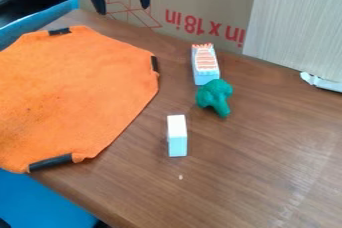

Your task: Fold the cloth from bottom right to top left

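Orange cloth (73,87) lies flat, unfolded, w/ blk strips (51,162)!
I've end effector (123,9) open up top; table (260,172) shows btwn cloth & wht block (177,137).

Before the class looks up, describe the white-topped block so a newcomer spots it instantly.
On the brown table, find the big orange cloth at the picture's left. Right of its lower half stands a small block, nearer the camera than the green broccoli. Its top is plain white, unlike the orange-striped block farther back.
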### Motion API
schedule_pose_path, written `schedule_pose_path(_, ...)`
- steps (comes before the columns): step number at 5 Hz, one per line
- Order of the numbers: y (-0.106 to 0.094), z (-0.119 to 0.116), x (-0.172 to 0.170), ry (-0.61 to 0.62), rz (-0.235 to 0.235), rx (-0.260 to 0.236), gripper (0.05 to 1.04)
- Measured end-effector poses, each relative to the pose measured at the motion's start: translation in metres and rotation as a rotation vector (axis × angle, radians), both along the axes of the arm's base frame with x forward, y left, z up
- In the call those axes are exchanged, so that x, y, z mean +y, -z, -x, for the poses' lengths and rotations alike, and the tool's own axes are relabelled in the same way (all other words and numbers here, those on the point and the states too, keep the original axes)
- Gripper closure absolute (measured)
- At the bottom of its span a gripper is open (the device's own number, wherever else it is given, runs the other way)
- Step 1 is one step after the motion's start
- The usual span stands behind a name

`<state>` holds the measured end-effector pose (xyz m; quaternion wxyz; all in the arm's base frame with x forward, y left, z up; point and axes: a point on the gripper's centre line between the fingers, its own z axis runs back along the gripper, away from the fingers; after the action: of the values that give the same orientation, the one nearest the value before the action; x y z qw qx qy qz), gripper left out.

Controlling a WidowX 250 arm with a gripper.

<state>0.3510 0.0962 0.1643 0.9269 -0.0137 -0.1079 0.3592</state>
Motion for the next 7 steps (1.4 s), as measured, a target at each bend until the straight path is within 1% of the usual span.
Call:
schedule_pose_path(1, 0.011, 0.000, 0.000, 0.006, 0.010, 0.031, 0.083)
schedule_pose_path(2, 0.025, 0.013, -0.009, 0.139, 0.028, 0.073, 0.083)
schedule_pose_path(3, 0.031, 0.029, -0.013, 0.320, -0.008, 0.067, 0.083)
schedule_pose_path(4, 0.035, 0.054, -0.014, 0.499, -0.051, 0.048, 0.083)
schedule_pose_path(5, 0.036, 0.080, -0.020, 0.711, -0.089, 0.021, 0.083)
schedule_pose_path(6, 0.035, 0.101, -0.021, 0.885, -0.135, 0.026, 0.083)
schedule_pose_path(7, 0.045, 0.118, -0.018, 1.004, -0.135, 0.093, 0.083)
